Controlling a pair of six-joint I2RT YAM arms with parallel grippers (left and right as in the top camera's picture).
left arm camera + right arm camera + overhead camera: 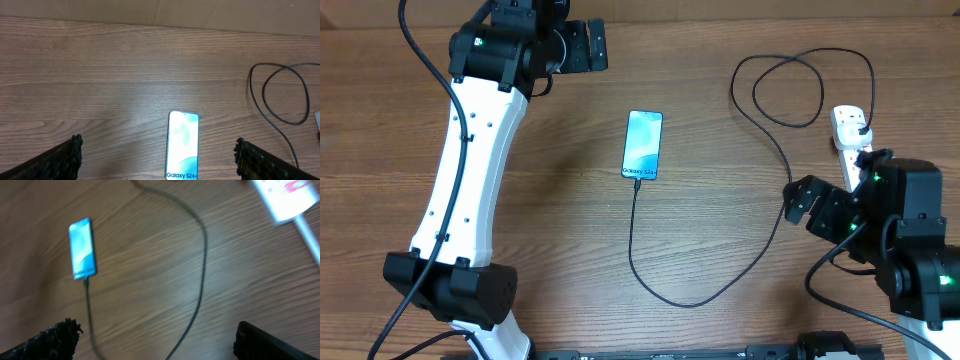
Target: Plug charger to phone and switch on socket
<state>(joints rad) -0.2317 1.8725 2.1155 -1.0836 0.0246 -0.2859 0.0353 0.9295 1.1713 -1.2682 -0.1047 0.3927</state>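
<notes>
The phone [643, 145] lies flat mid-table, its blue-teal screen up and its "Galaxy" text at the near short edge. The charger [692, 300], a thin black cable, meets that edge, sweeps toward me, rises to the right and loops near the socket [848, 128], where its black plug sits. My right arm partly covers the white socket. My left gripper [599, 45] hangs open at the back, left of the phone. In its wrist view the phone [182, 145] lies between and beyond the fingers [60, 160]. My right gripper [802, 207] stands open beside the cable, over bare wood.
In the right wrist view the phone [82, 248] is at upper left, the charger [202, 255] runs down the middle, and the socket [287, 197] with its white cord [307, 235] is at top right. The cable loop [285, 95] shows at the left wrist view's right.
</notes>
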